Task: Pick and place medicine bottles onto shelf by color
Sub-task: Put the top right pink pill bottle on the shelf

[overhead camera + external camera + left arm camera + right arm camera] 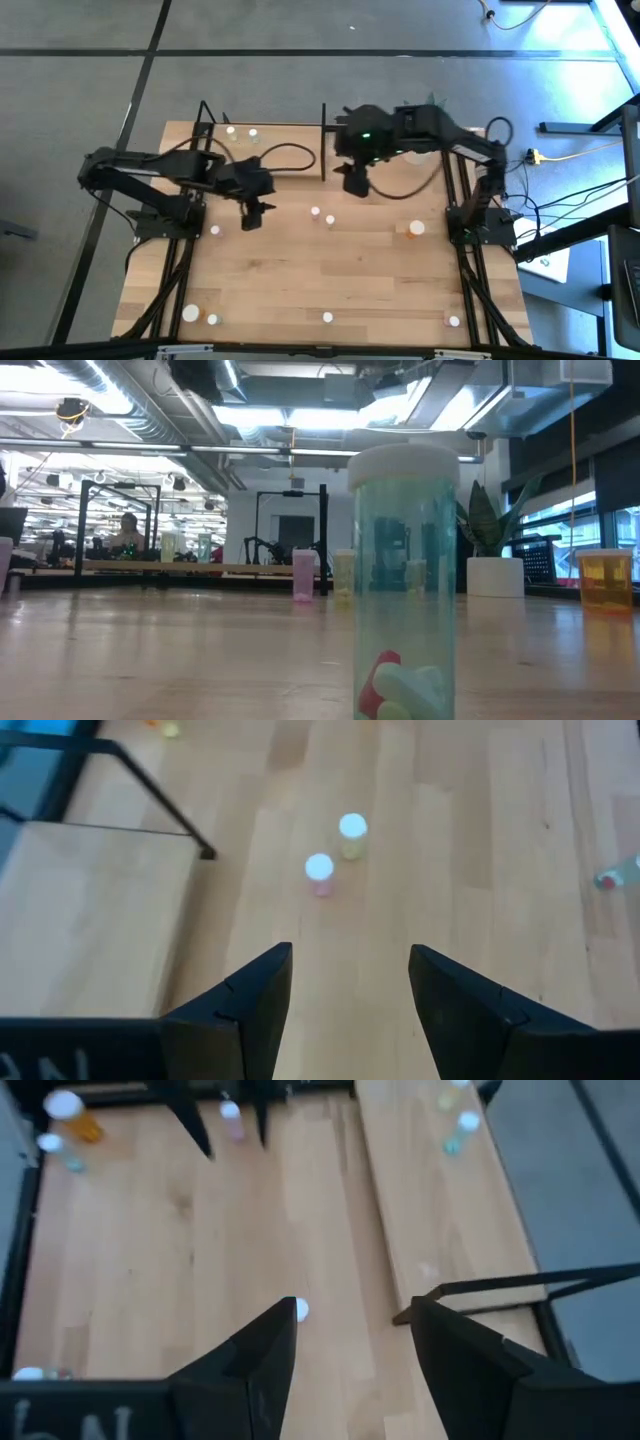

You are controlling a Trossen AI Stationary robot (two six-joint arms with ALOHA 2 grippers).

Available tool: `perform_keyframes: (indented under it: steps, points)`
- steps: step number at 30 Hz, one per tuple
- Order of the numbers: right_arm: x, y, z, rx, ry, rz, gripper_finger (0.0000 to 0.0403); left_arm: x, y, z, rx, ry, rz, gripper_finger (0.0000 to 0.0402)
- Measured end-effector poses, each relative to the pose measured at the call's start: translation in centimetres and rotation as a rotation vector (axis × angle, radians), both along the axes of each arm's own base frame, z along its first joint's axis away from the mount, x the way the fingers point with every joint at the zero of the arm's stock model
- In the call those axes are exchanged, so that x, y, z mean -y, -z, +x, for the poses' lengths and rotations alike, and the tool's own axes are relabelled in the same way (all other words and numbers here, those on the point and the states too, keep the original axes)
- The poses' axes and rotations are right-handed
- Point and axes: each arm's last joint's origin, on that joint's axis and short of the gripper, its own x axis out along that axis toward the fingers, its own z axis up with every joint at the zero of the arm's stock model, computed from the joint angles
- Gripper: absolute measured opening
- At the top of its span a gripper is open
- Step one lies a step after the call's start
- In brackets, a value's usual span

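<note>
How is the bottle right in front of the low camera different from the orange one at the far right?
The near bottle has a clear greenish body and a white cap, with red and white pills showing at its bottom. The orange bottle is amber, stands farther back and looks much smaller from here; its contents can't be made out. Both stand upright on the table.

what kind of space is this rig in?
Likely an open-plan lab or office workshop: exposed ceiling ducts, a person at a distant bench, a potted plant by the window, and cables across the floor.
</note>
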Motion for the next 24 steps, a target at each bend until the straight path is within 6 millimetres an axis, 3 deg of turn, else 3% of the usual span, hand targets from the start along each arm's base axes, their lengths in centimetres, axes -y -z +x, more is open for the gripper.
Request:
perform_keyframes:
  steps: [9, 17, 24]
  points:
    - [-1.8, -3.1, -3.7, 0.094, -0.154, -0.092, 0.0198, -2.3, 3.6, 5.6, -0.042, 0.149, 0.025, 0.0195]
    - [-2.8, -3.2, -4.0, 0.089, -0.222, -0.124, 0.0198, -4.4, 7.8, 9.2, -0.112, 0.202, -0.032, 0.0195]
    - [-2.8, -3.2, -4.0, 0.088, -0.222, -0.123, 0.0198, -4.4, 11.0, 11.4, -0.144, 0.267, -0.063, 0.0195]
